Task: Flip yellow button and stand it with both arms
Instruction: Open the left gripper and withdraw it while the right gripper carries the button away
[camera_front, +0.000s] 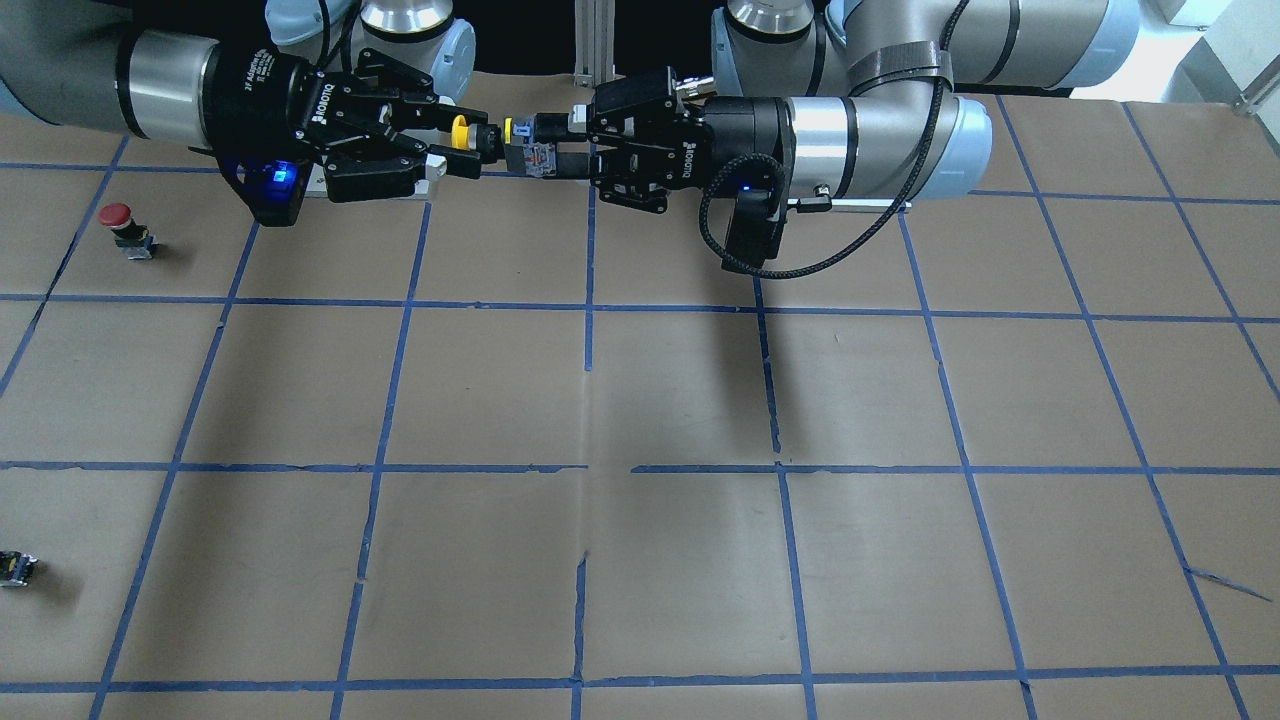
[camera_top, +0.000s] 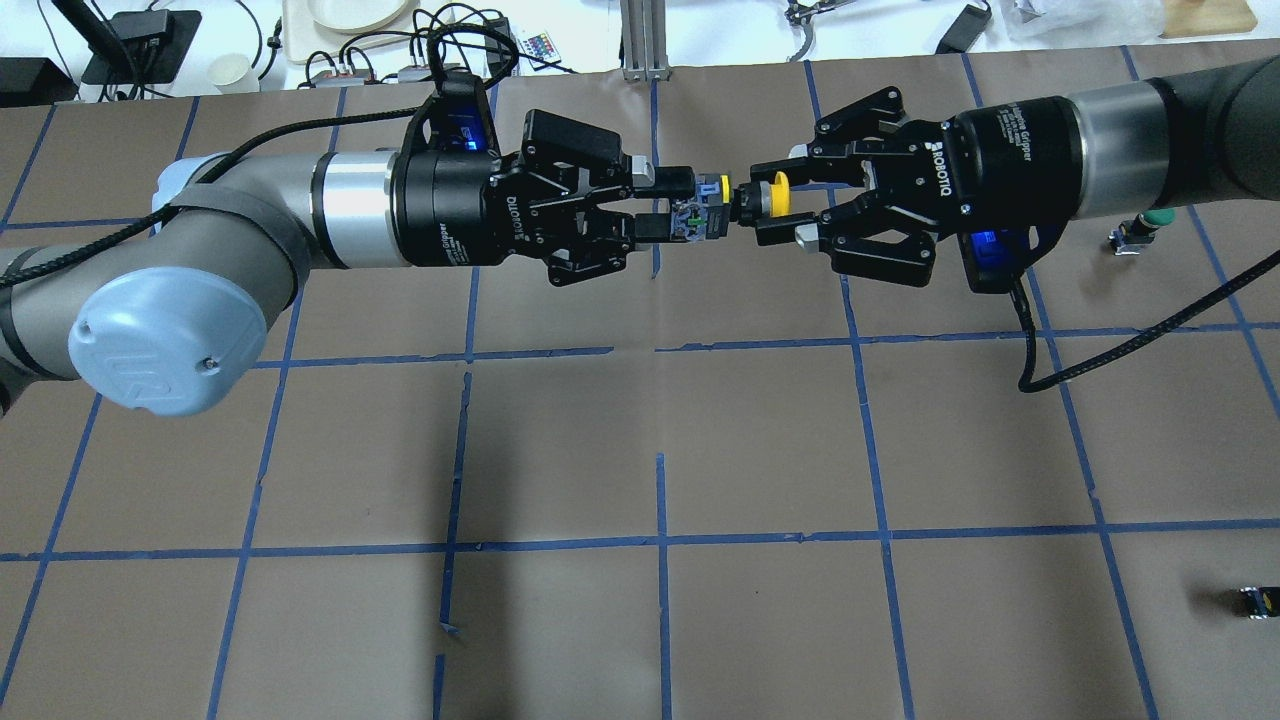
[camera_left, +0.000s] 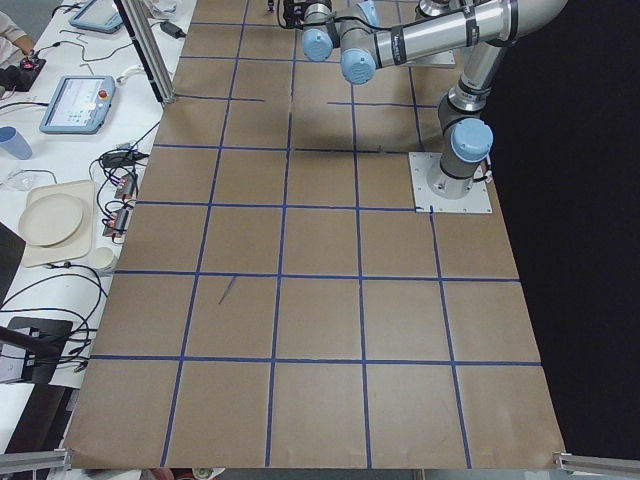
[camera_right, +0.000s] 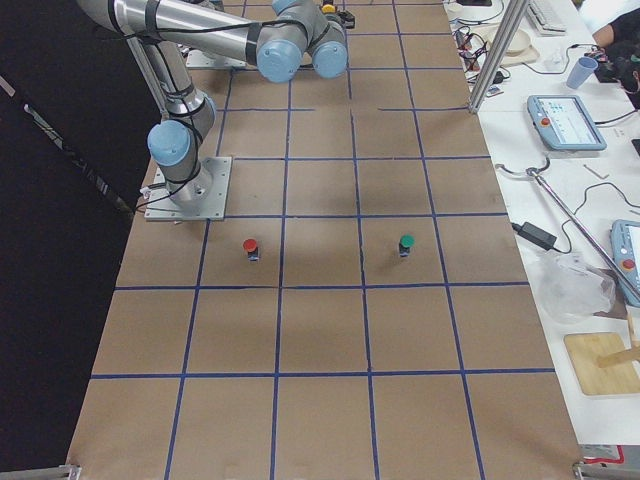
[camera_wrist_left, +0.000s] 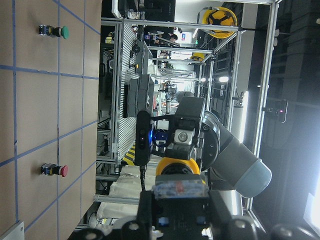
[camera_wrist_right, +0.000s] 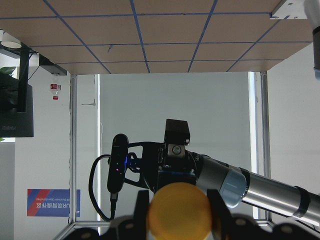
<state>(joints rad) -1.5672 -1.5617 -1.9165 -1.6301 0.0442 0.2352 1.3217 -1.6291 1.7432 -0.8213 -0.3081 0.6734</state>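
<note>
The yellow button (camera_front: 462, 131) hangs level in mid-air between my two grippers, above the middle of the table. My left gripper (camera_top: 682, 205) is shut on its black and grey contact-block body (camera_top: 700, 212). In the front view the left gripper (camera_front: 560, 148) is on the right. My right gripper (camera_top: 765, 205) faces it, shut on the yellow cap (camera_top: 778, 193). The right wrist view shows the cap (camera_wrist_right: 181, 210) between the fingers. The left wrist view shows the body (camera_wrist_left: 178, 189) in the jaws.
A red-capped button (camera_front: 118, 225) stands on the brown table on my right. A green-capped button (camera_right: 406, 243) stands farther out. Cables and dishes line the far side.
</note>
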